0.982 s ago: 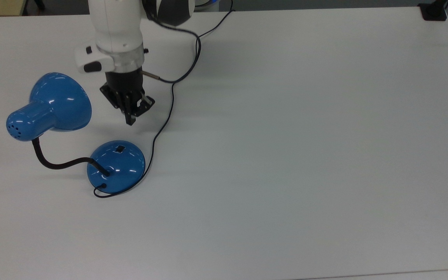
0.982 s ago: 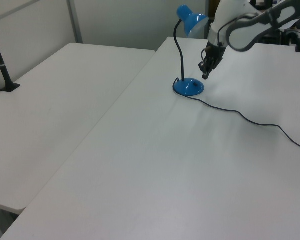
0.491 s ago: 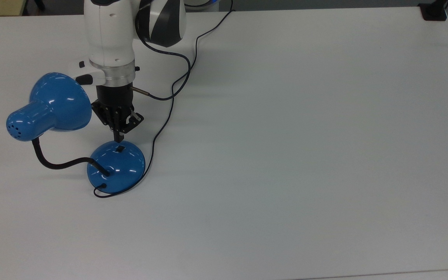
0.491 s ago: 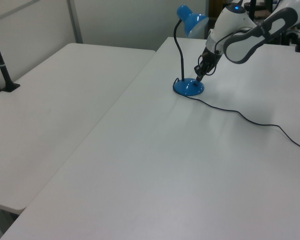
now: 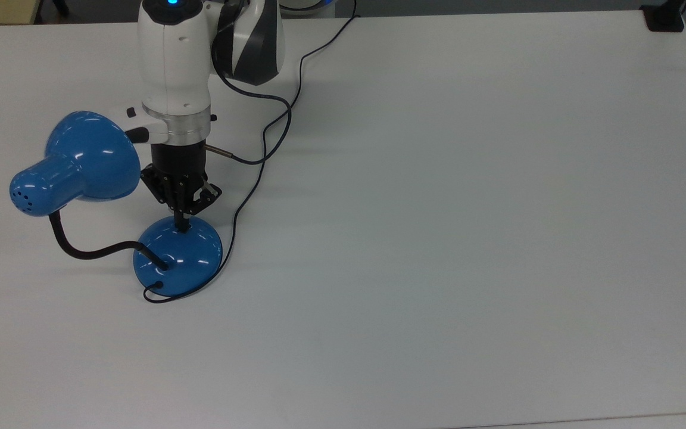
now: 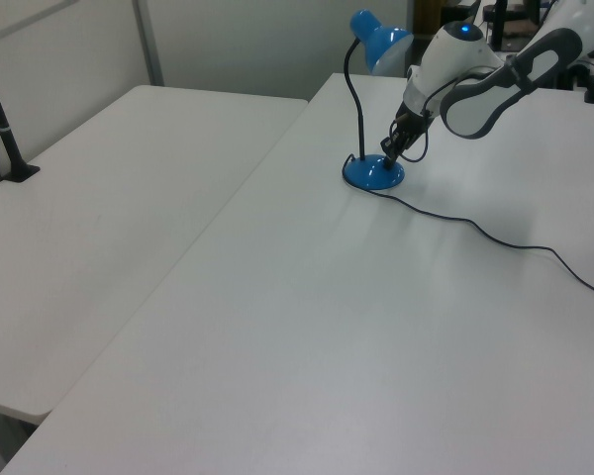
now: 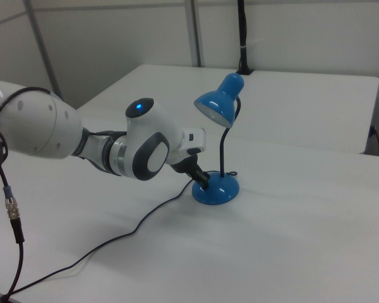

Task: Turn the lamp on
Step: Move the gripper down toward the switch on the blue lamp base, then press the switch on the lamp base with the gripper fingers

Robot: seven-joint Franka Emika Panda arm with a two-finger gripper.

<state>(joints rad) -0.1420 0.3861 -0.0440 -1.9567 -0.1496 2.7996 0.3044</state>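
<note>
Pressing down on the lamp [image 5: 177, 256] base at the left of the bench [image 5: 438, 238], about midway between front and back, in the top view, the gripper [image 5: 182, 225] is clenched, fingertips together.

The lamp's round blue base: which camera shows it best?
The top view: the lamp base lies open from above, with the gripper tip at its rim. The left view shows it small and side-on; in the right view the arm covers part.

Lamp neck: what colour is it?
Black, against the blue shade and base. The lamp's neck shows best in the top view.
</note>
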